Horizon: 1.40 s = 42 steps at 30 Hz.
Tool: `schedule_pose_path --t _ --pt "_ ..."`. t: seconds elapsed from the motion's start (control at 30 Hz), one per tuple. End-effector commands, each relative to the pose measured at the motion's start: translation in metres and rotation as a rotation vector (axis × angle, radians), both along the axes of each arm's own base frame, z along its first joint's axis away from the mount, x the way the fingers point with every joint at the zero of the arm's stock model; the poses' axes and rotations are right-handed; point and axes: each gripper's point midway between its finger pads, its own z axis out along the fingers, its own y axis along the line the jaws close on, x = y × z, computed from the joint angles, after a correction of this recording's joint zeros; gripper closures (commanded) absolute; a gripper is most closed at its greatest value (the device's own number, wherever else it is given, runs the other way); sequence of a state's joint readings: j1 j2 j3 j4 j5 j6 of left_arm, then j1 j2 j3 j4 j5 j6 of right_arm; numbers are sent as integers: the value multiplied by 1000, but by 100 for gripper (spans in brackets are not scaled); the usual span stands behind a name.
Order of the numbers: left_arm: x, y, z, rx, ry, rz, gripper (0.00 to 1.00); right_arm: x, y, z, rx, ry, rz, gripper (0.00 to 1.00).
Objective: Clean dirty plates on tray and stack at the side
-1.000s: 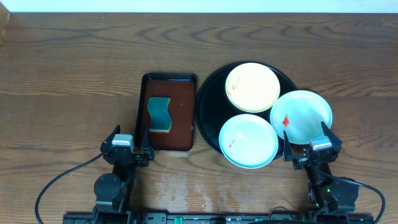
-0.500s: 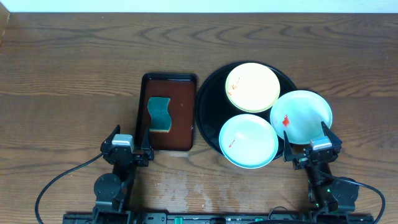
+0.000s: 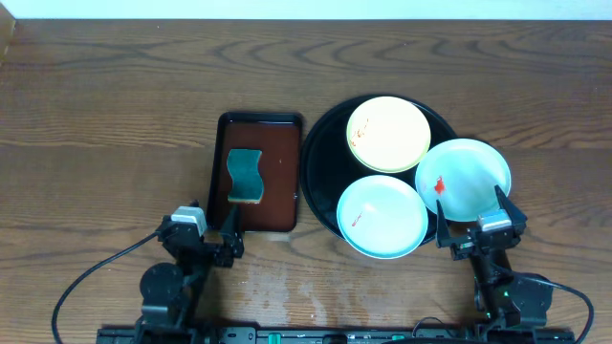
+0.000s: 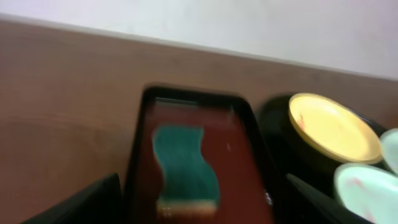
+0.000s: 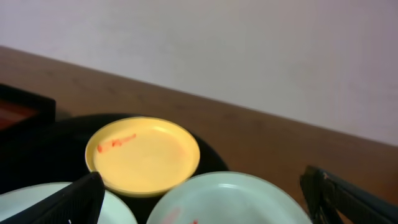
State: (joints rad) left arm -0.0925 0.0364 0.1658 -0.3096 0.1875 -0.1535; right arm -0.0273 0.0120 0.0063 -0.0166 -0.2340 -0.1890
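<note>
I see the black tray (image 3: 320,182) sitting right of centre on the counter (image 3: 115,115), and all three plates are on it, flat and face up. Being round, they have no long axis to speak of. The yellow plate (image 3: 387,133) lies at the tray's far side with a red smear near its left edge. The near mint plate (image 3: 382,217) sits at the tray's near edge, and the right mint plate (image 3: 463,179) hangs out over the tray's right rim, its red blob on the left part. Just left of the tray is the brown tray (image 3: 279,186) with a teal sponge (image 3: 245,176) on it. My left claw (image 3: 207,225) is near that tray's front edge, spread wide and holding nothing. My right claw (image 3: 475,218) is just near of the right mint plate — fully spread and empty.
</note>
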Motion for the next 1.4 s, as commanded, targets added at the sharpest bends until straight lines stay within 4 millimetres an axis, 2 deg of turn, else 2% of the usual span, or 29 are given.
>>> schedule_pose_path --t 0.0,0.13,0.17,0.27,0.3,0.4,0.5,0.63,0.77,0.8,0.9,1.1,1.23,1.33,1.37 --pt "-11 -7 54 -61 -16 -38 19 -4 15 3 -5 -13 81 1" --pt "-18 -12 96 -58 84 -65 19 -5 17 -8 -2 29 94 1" --pt "-18 -13 109 -48 163 -71 18 -5 19 -8 -2 30 105 1" --pt "-17 -13 121 -34 369 -66 19 -5 18 -8 65 48 97 1" --pt "-16 -13 123 -31 431 -64 2 -4 17 -8 97 57 94 1" --pt "-7 -14 131 -36 592 -51 1 -5 18 -5 194 73 95 1" --pt "8 -15 129 -33 684 -46 1 -7 20 10 258 67 107 1" --pt "25 -17 108 -27 780 -42 2 -12 22 47 299 64 122 1" --pt "35 -18 91 -25 853 -37 2 -11 22 84 284 153 105 1" --pt "36 -18 87 -24 869 -36 0 -7 22 91 272 183 102 1" --pt "41 -18 78 -22 903 -34 5 9 22 113 232 360 89 1" --pt "44 -18 72 -20 929 -33 6 44 21 127 171 733 71 1" --pt "45 -18 72 -20 924 -33 6 86 28 131 205 884 106 1" --pt "45 -18 72 -20 923 -33 6 112 27 121 203 943 97 1" --pt "45 -18 72 -20 923 -33 6 119 26 115 212 960 87 14"
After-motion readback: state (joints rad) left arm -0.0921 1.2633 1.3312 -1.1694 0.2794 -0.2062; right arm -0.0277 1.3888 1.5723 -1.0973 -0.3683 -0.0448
